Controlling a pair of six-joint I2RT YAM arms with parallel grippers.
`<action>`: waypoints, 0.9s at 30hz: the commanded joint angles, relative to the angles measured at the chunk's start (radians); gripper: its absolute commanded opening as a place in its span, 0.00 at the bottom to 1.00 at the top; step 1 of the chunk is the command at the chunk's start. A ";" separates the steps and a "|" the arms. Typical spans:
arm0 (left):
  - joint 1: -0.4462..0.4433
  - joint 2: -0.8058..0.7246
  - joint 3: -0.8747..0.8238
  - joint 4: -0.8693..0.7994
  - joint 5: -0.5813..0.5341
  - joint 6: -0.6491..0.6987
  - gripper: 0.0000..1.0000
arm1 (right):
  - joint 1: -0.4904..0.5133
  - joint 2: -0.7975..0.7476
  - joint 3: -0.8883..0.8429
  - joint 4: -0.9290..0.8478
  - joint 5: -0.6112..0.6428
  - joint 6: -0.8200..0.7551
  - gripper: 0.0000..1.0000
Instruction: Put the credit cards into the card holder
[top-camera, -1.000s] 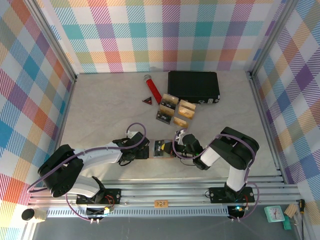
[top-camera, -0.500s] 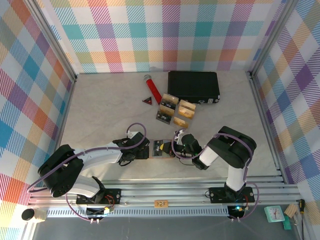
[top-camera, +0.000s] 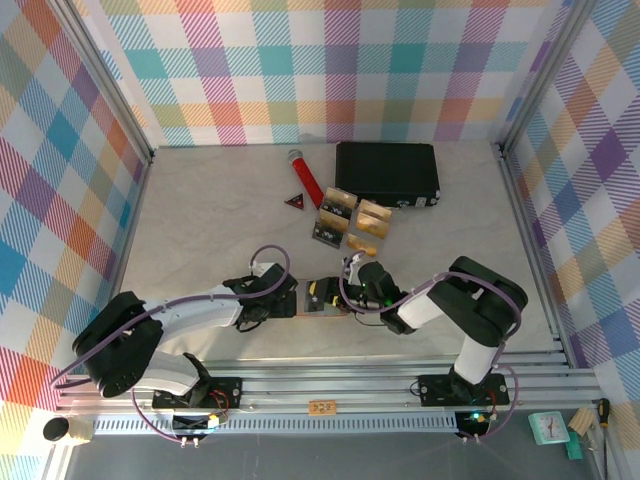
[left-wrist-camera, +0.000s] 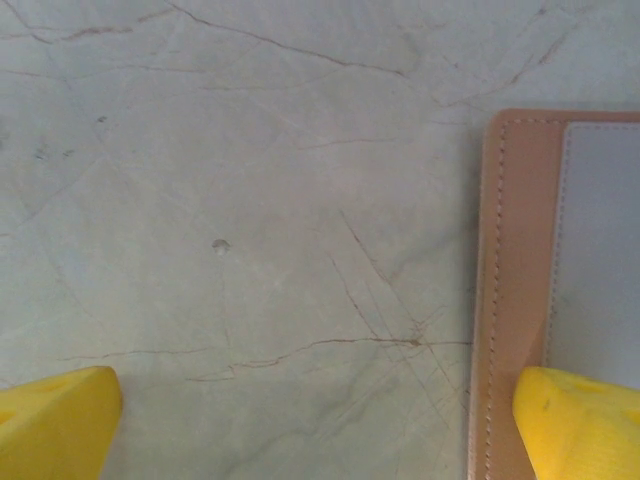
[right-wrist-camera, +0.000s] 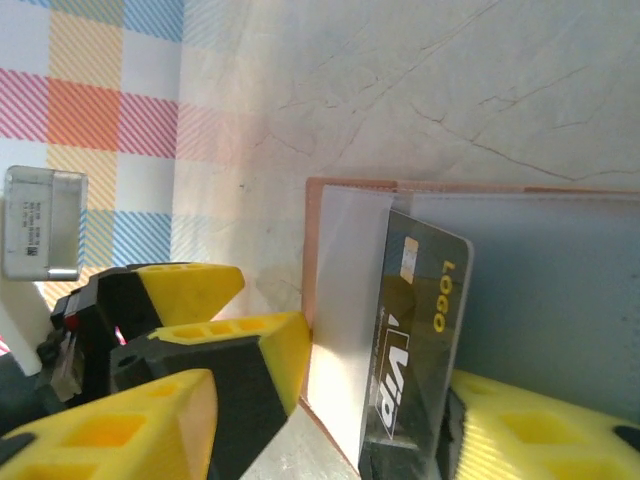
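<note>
Two jaws of the right gripper (right-wrist-camera: 330, 410) stand apart, a dark card (right-wrist-camera: 425, 330) leaning on one finger, only partly inside the brown wallet (right-wrist-camera: 540, 270) between both arms. The left gripper (left-wrist-camera: 320, 420), spread wide, has one finger over the wallet's edge. A nudge on withdrawal could tip the card out. At twelve o'clock from the wallet, are several tan card holders, some with dark cards (top-camera: 372, 212).

Tan card holder (left-wrist-camera: 505, 280), black-and-gold credit card (right-wrist-camera: 420, 300), marbled grey table (left-wrist-camera: 250, 200).
</note>
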 joint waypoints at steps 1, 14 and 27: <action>0.043 -0.047 0.037 -0.052 -0.011 -0.005 1.00 | 0.003 -0.060 0.044 -0.288 0.041 -0.081 0.66; 0.111 -0.047 0.037 -0.118 -0.015 0.010 1.00 | 0.003 -0.196 0.197 -0.742 0.118 -0.232 0.79; 0.098 0.013 0.070 -0.194 -0.048 0.033 1.00 | 0.003 -0.121 0.416 -1.107 0.268 -0.466 0.31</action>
